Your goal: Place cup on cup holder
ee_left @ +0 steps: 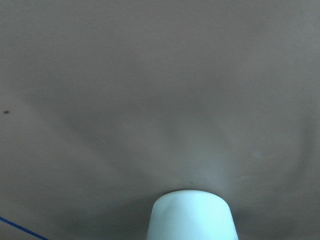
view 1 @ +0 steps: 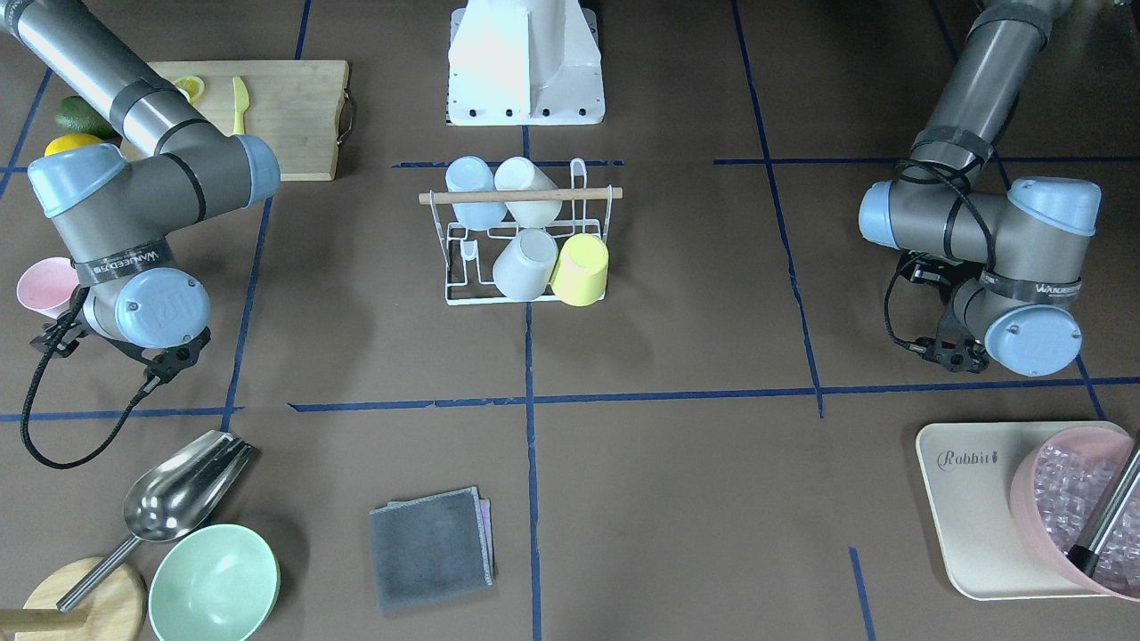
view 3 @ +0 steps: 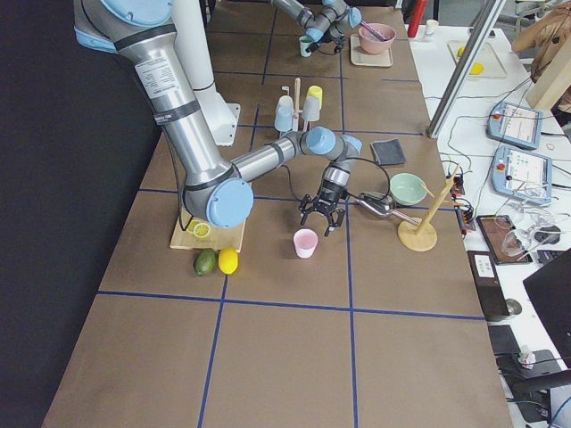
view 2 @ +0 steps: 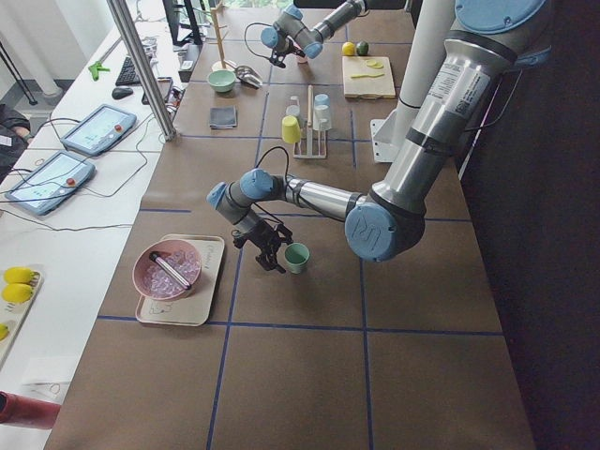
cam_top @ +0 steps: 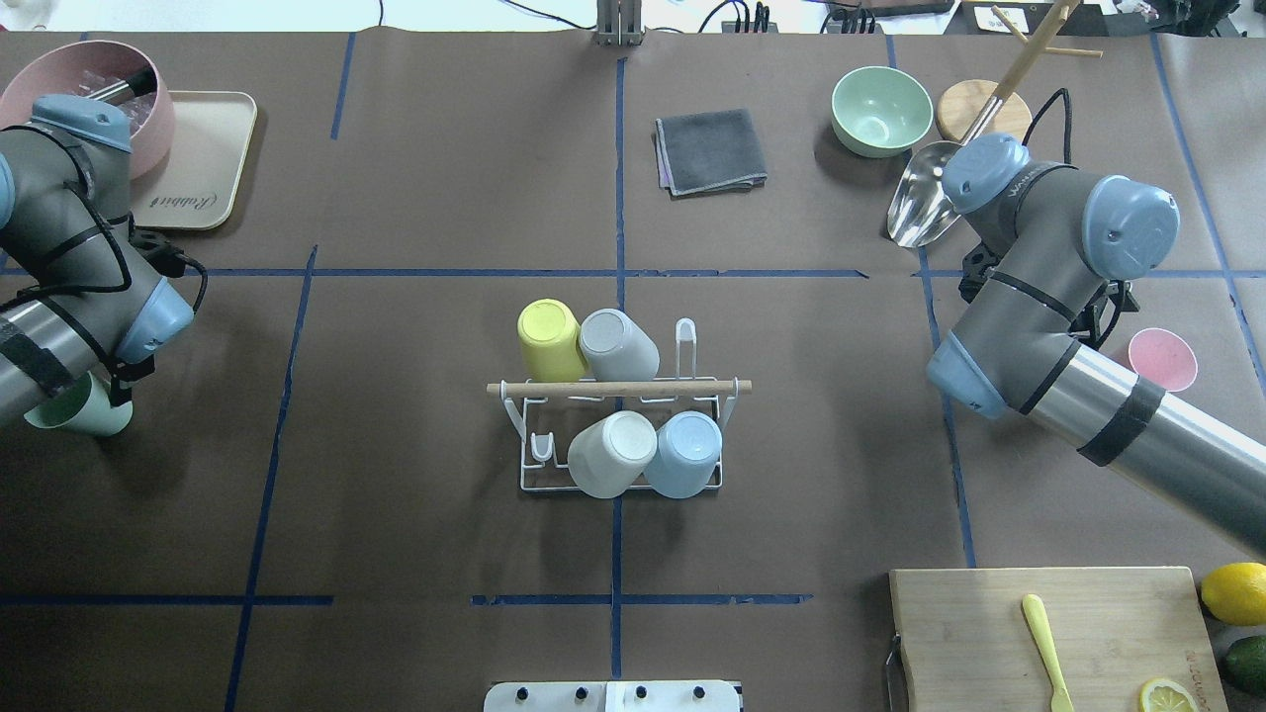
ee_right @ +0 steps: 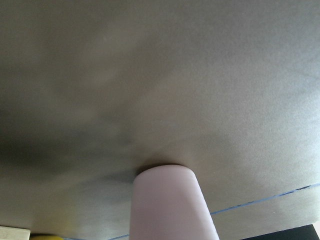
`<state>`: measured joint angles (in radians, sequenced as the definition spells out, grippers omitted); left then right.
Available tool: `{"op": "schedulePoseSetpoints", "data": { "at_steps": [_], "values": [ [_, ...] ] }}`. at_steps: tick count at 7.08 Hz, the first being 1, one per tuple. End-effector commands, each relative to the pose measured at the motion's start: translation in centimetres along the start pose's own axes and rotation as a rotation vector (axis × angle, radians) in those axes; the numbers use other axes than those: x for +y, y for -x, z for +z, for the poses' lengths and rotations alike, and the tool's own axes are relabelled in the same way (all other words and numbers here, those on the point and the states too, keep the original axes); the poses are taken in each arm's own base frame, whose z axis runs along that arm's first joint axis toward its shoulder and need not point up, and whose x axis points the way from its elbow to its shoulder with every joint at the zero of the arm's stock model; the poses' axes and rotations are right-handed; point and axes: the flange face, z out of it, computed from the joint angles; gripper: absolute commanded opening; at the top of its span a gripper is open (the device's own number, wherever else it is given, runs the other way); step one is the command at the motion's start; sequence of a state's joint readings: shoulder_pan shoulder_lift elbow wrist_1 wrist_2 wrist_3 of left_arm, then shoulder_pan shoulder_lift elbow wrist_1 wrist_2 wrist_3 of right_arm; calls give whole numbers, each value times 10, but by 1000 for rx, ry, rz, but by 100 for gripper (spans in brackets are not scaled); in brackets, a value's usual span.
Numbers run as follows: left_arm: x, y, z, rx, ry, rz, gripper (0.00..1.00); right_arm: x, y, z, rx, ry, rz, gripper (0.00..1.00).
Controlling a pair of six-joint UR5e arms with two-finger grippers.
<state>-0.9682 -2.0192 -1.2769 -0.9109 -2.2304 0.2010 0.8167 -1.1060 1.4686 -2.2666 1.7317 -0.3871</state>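
The white wire cup holder (cam_top: pixel 618 388) with its wooden rod stands at the table's middle; it also shows in the front view (view 1: pixel 521 195). It carries a yellow cup (cam_top: pixel 550 339), a grey cup (cam_top: pixel 618 344), a white cup (cam_top: pixel 613 453) and a blue cup (cam_top: pixel 687 453). A green cup (cam_top: pixel 74 410) stands upright by my left gripper (view 2: pixel 267 253), which looks open and empty. A pink cup (cam_top: pixel 1162 358) stands upright by my right gripper (view 3: pixel 321 217), also open and empty. Each wrist view shows its cup (ee_left: pixel 190 217) (ee_right: pixel 170 205) close in front, with no fingers in sight.
A cutting board (cam_top: pixel 989 633) with a yellow knife, a lemon slice, a lemon and an avocado lies near right. A green bowl (cam_top: pixel 880 111), metal scoop (cam_top: pixel 920 203) and wooden stand are far right. A grey cloth (cam_top: pixel 710 150) lies far centre. A pink ice tub on a tray (cam_top: pixel 203 168) is far left.
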Motion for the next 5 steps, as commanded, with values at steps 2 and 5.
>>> {"op": "schedulePoseSetpoints", "data": {
  "at_steps": [2,5],
  "values": [
    [0,2,10,66,37,-40,100,-15,-9,11,-25,46,18,100],
    [-1,-8,22,72,78,-50,100,-15,-16,21,-41,71,30,100]
  ]
}}
